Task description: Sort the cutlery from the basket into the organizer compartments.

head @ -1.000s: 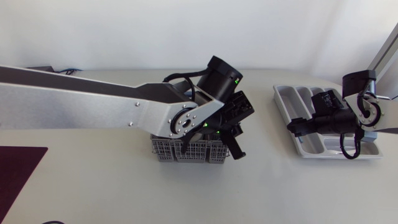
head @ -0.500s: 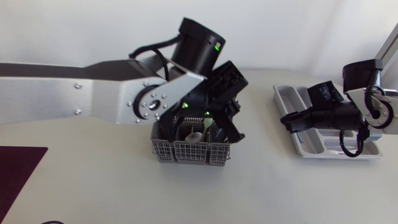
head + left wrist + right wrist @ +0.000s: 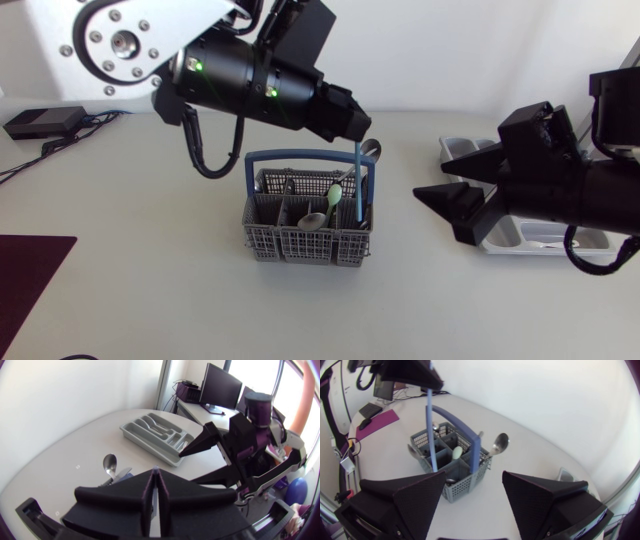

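One blue-handled piece now hangs upright from the left gripper, fingers clamped on its top, raised since a second ago, tip still inside the basket; the right gripper, spread wide, has swung from the organizer toward it, so a handover seems likely

We see a grey lattice basket with a blue handle, a light-blue utensil, a pale green spoon, a silver spoon, a grey organizer and a dark purple mat.
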